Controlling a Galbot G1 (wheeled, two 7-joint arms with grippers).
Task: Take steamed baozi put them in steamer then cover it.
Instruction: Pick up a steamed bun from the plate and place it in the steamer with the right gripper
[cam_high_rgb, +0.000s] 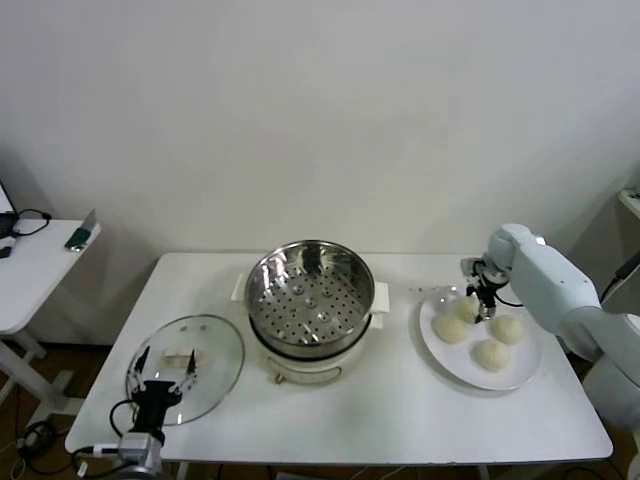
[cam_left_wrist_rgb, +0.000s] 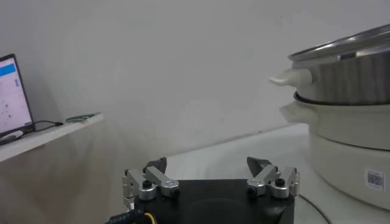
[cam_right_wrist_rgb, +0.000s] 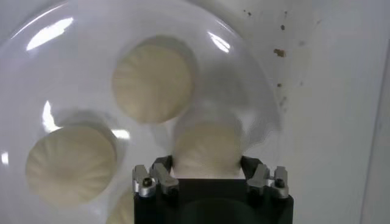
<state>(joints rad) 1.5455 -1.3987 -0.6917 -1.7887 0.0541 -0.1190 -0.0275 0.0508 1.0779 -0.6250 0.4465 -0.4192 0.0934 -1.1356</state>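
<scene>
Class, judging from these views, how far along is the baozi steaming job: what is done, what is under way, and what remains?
Done: nothing; the steamer is empty. Under way: the right end effector straddles one baozi on the plate, where all four sit; a firm grip is not clear. Left: move all four across, then fit the lid, which lies on the table by the idle, open left end effector.

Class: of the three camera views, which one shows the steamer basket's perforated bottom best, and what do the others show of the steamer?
The head view: it looks down into the open steamer, so its perforated bottom shows. The left wrist view shows only the steamer's outer side wall, handle and white base. The right wrist view shows none of it.
</scene>
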